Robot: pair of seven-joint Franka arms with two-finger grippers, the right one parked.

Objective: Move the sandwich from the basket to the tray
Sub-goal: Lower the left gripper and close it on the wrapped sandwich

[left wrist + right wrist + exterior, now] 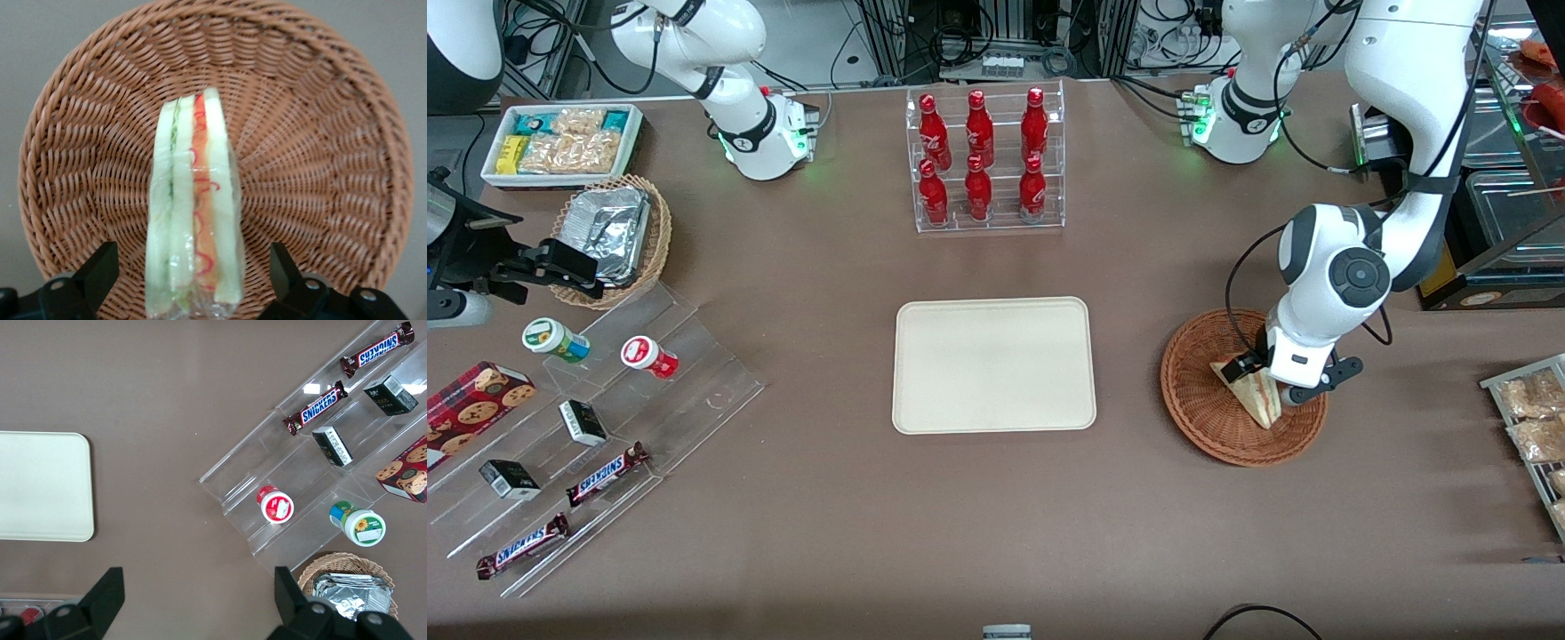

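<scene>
- Front view: the sandwich (1252,391) is a pale bread wedge with a reddish stripe along its cut edge. It lies in the basket (1199,402), toward my working arm's end of the worktop (996,516).
- My pincer (1270,384) is above the basket's rim, right at the sandwich. From here I cannot tell whether the fingers press on it.
- The tray (994,364) sits mid-worktop, well apart from the basket, with bare worktop between them. A rack of red bottles (983,160) stands farther from the camera than the tray.
- Left wrist view: the sandwich (195,213) stands on edge in clear wrap, white bread layers with green and red filling showing. It rests on the basket (320,133) weave.
- My pincer (193,280) is spread wide: the dark fingers (100,270) flank the wedge, each with a gap to it, so nothing is gripped.
- Right wrist view: a corner of the tray (43,487) shows, beside a clear stepped stand (320,453) with candy bars (317,407) and small jars (275,505).
</scene>
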